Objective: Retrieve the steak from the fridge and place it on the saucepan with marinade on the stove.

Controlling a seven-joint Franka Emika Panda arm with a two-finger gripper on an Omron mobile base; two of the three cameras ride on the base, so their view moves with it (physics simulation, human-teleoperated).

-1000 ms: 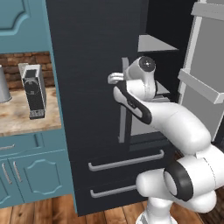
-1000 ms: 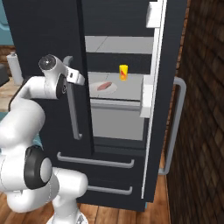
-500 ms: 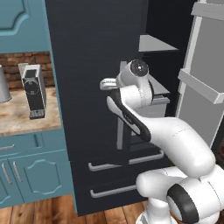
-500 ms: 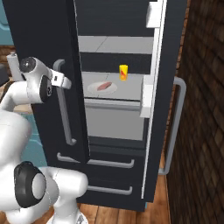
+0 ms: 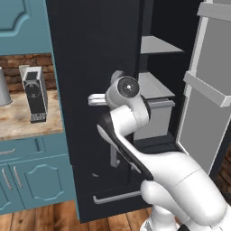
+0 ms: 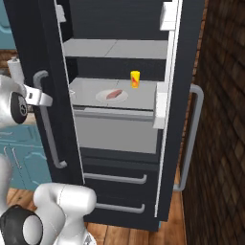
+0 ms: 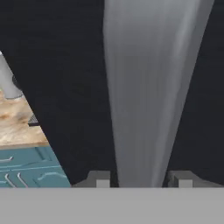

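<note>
Fridge with both doors swung out, left door partly open, right door open wide against the brick wall side; grey shelves and two lower drawers exposed. Arm reaching across to the left door's long silver handle, so judged as the door-opening step, early in the task: nothing picked yet, pan and stove not in these frames. Gripper closed on that handle: hand view has the silver bar running up between the two finger tips, jaws tight on either side. Grip there makes sense as the lever for swinging the door clear of the shelf. White plate sitting on the middle shelf, toward its front left; plate likely there just to carry the meat. Steak lying flat on that plate, small reddish slab, well apart from the gripper. Small yellow carton upright on the same shelf, behind and right of the plate, not touching it; worth avoiding on the reach in. Beside the fridge, wooden worktop over teal cabinets, with a dark upright appliance near its right edge, just beside the fridge side. Next, by judgement: swing the left door wider open, release the handle, then reach in over the shelf front for the steak.
</note>
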